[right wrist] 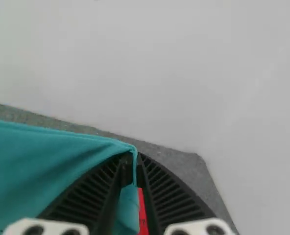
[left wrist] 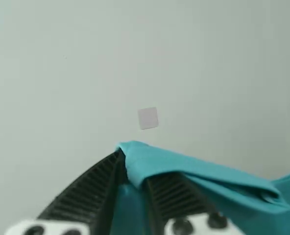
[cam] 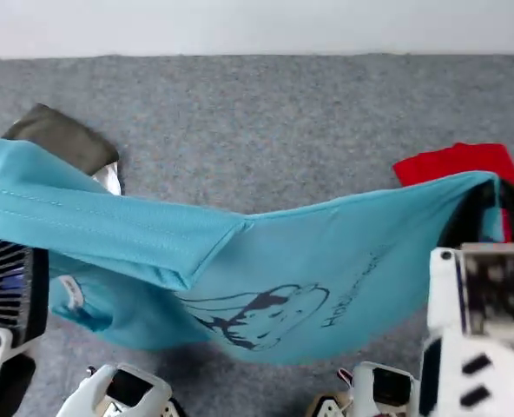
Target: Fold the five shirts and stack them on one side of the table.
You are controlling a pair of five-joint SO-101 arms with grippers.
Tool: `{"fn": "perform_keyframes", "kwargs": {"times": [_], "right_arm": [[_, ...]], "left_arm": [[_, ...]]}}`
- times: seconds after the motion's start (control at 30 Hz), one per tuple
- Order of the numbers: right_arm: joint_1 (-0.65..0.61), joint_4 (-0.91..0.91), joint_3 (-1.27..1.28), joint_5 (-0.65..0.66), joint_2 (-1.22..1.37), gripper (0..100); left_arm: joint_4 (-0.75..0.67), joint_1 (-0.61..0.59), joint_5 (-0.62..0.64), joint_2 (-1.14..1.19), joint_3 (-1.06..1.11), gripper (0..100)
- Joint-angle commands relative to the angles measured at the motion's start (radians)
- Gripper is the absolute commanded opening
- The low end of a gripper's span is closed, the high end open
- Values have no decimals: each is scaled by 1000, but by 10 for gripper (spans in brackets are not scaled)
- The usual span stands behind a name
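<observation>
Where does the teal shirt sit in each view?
High view: teal shirt hangs stretched across the middle of the picture.
Left wrist view: the shirt, bunched, pinched in the left gripper.
Right wrist view: its edge pinched in the right gripper.
Shared landmark: the grey table, behind it in high and right wrist views.

I see dark lettering (cam: 354, 294) beside a line drawing (cam: 257, 317) on the teal cotton shirt (cam: 153, 228), plus a small white label (cam: 70, 292); I can read neither.

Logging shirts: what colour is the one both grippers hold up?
The shirt is teal; high view shows best.
</observation>
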Motion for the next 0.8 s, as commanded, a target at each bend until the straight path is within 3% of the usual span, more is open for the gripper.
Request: {"fn": "perform_keyframes", "kwargs": {"times": [0.0, 0.4, 0.53, 0.77], "right_arm": [[5, -54, 86, 2, 24, 9], [4, -185, 310, 2, 22, 10], [4, -283, 433, 2, 22, 10], [4, -475, 605, 2, 25, 10]], "left_arm": [[-18, -8, 5, 26, 36, 13], [-11, -14, -2, 28, 163, 13], [-15, -106, -2, 29, 186, 13], [-199, -201, -2, 29, 479, 13]]}}
